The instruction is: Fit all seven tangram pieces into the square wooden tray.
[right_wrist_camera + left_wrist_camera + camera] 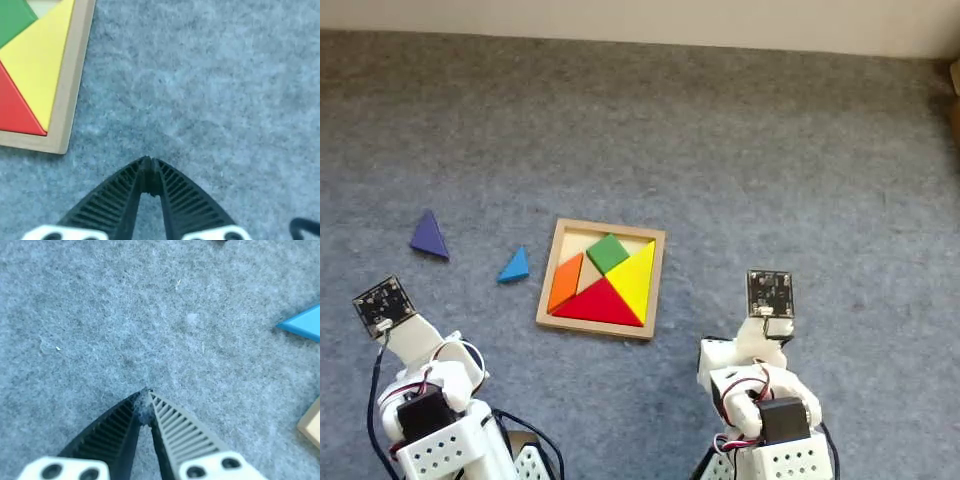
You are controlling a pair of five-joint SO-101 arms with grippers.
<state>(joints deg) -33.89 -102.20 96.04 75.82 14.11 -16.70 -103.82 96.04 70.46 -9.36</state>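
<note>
On the table's fuzzy grey cloth [770,150], the square wooden tray [658,285] sits mid-table, turned slightly off the edges, holding flat, smooth pieces: red triangle [600,303], yellow triangle [633,278], green square [607,253] and an orange slanted piece [564,282]. Left of it lie a blue triangle [515,266] and, farther off, a purple one [428,236], both tips toward the far edge. The left gripper [147,392] and right gripper [147,160] have ribbed fingers pinched together on nothing, over bare cloth near the front edge.
</note>
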